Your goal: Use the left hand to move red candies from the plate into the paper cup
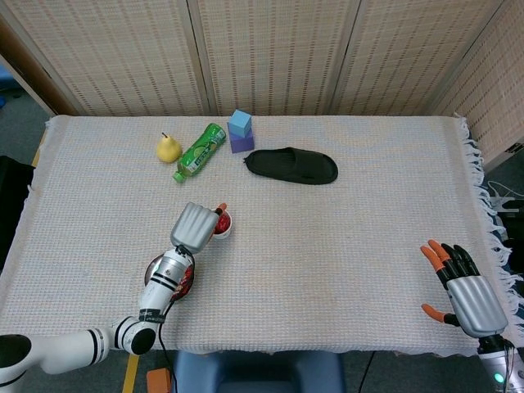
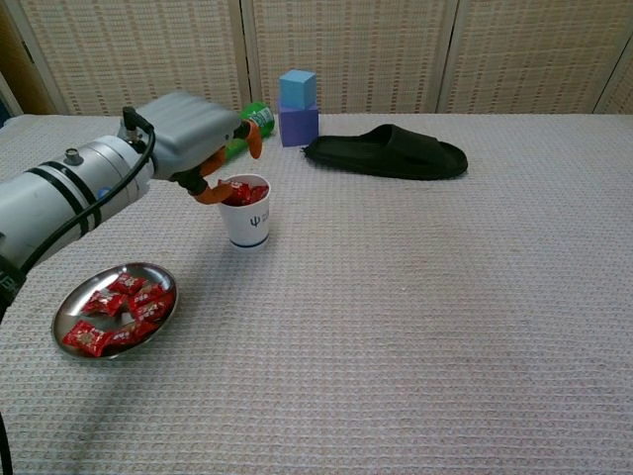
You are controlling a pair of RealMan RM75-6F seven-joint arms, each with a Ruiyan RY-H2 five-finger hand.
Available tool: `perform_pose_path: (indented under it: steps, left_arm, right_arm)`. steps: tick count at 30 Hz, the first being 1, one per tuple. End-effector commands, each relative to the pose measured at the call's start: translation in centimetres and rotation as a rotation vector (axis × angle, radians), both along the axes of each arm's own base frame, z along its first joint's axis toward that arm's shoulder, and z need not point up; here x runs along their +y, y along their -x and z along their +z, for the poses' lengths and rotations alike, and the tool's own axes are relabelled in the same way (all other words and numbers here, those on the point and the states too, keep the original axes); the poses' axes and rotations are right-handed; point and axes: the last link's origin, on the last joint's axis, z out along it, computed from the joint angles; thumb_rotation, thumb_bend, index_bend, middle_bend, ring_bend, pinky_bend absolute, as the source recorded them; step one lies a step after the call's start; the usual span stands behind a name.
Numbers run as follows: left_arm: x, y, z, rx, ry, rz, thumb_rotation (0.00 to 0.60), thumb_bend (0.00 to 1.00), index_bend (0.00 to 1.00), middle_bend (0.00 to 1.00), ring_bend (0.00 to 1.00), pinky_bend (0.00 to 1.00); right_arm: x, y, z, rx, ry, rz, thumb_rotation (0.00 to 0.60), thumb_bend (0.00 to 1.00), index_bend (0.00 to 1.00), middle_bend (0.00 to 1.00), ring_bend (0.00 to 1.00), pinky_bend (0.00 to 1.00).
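Observation:
A white paper cup (image 2: 246,222) holding red candies (image 2: 245,194) stands left of the table's middle, also seen from the head as the cup (image 1: 221,226). My left hand (image 2: 194,135) hovers just over the cup's left rim, fingers apart and nothing between them; from above this left hand (image 1: 195,226) covers part of the cup. The metal plate (image 2: 57,319) with several red candies (image 2: 119,315) lies nearer the front left, mostly hidden under my forearm in the head view. My right hand (image 1: 465,291) rests open at the front right, far from both.
At the back left lie a yellow pear (image 1: 168,148) and a green bottle (image 1: 199,151). A blue cube on a purple cube (image 1: 240,131) stands behind a black slipper (image 1: 291,165). The cloth's fringed edge (image 1: 483,188) runs along the right.

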Motion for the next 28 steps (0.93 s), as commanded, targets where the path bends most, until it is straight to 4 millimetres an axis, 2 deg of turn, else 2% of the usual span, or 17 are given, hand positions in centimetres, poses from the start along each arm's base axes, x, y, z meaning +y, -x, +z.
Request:
perform_pose_path:
  steps: [1,5,7,10,11,13,15,18,19,21,24,28]
  left_arm:
    - [-0.5,-0.3,0.3,-0.010,0.003,-0.004,0.600,0.38,0.24,0.88,0.92,1.00]
    - [-2.6,-0.2,1.3,-0.064,0.039,-0.017,0.600,0.38,0.23,0.88,0.92,1.00]
    - [-4.7,0.5,2.4,-0.104,0.082,-0.025,0.600,0.38,0.23,0.84,0.91,1.00]
    - [-8.1,2.5,4.6,-0.181,0.149,-0.015,0.600,0.38,0.23,0.71,0.81,1.00]
    - [-9.1,3.4,5.5,-0.206,0.160,-0.011,0.600,0.38,0.23,0.64,0.73,0.99]
    - [-11.4,6.1,7.4,-0.244,0.151,0.001,0.600,0.38,0.22,0.49,0.54,0.88]
    - [-13.8,9.0,9.2,-0.303,0.159,0.047,0.600,0.38,0.18,0.32,0.33,0.64]
    - [-17.6,13.6,11.3,-0.398,0.202,0.155,0.600,0.37,0.09,0.12,0.07,0.30]
    - [-18.7,15.1,11.9,-0.426,0.202,0.193,0.600,0.36,0.06,0.08,0.03,0.24]
    - [-21.0,17.9,13.0,-0.458,0.182,0.250,0.600,0.35,0.02,0.02,0.00,0.19]
    - [-22.5,20.2,14.3,-0.457,0.082,0.270,0.600,0.34,0.00,0.00,0.00,0.16]
    - [-22.7,20.4,15.4,-0.424,0.016,0.243,0.600,0.35,0.00,0.00,0.00,0.16]
  right_arm:
    - [0.2,-0.1,0.1,-0.004,0.004,0.006,0.600,0.04,0.00,0.00,0.00,0.00]
    - [0.4,-0.1,0.3,-0.009,0.007,0.015,0.600,0.04,0.00,0.00,0.00,0.00]
    - [0.5,-0.1,0.3,-0.012,0.003,0.023,0.600,0.04,0.00,0.00,0.00,0.00]
    - [0.8,-0.3,0.4,-0.017,-0.001,0.037,0.600,0.04,0.00,0.00,0.00,0.00]
    - [0.9,-0.3,0.5,-0.018,0.001,0.042,0.600,0.04,0.00,0.00,0.00,0.00]
    - [1.2,-0.4,0.6,-0.020,0.005,0.052,0.600,0.04,0.00,0.00,0.00,0.00]
    - [1.5,-0.5,0.4,-0.017,0.002,0.062,0.600,0.04,0.00,0.00,0.00,0.00]
    - [1.8,-0.7,0.1,-0.016,-0.005,0.072,0.600,0.04,0.00,0.00,0.00,0.00]
    - [1.9,-0.7,0.1,-0.019,-0.001,0.070,0.600,0.04,0.00,0.00,0.00,0.00]
    - [2.1,-0.7,0.2,-0.020,0.023,0.065,0.600,0.04,0.00,0.00,0.00,0.00]
    - [2.3,-0.7,0.2,-0.018,0.064,0.054,0.600,0.04,0.00,0.00,0.00,0.00]
    - [2.3,-0.7,0.2,-0.007,0.083,0.051,0.600,0.04,0.00,0.00,0.00,0.00]
